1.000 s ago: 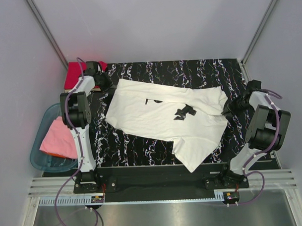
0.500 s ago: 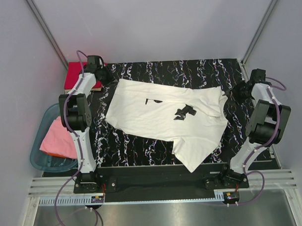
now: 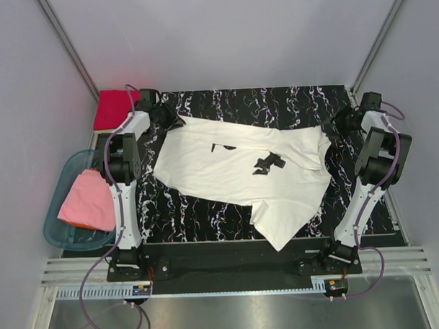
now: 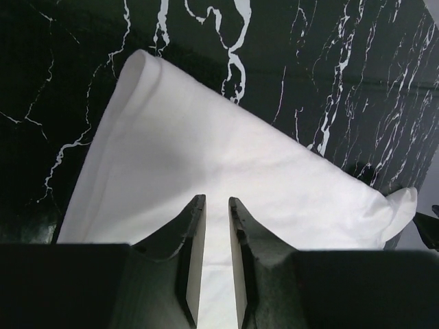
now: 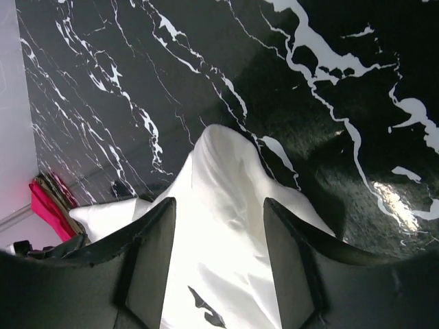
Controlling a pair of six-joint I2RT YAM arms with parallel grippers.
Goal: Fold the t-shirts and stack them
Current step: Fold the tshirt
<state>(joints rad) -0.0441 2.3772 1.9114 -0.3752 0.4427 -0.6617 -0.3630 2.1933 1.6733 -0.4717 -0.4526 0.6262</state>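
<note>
The white t-shirt lies spread on the black streaked mat, with a small black print near its middle. My left gripper hovers over its back-left corner. The jaws stand a narrow gap apart, with cloth showing below them and nothing pinched. My right gripper is wide open just above the shirt's bunched back-right corner. The red t-shirt lies folded at the back left. The pink t-shirt sits in the tub.
The teal plastic tub stands off the mat's left edge beside the left arm. Grey walls close in the back and both sides. The red t-shirt also shows at the far left of the right wrist view.
My right gripper has opened, letting go of the shirt's right corner, and drawn back toward the rear right. My left gripper swung right from beside the red t-shirt to over the white shirt's corner.
</note>
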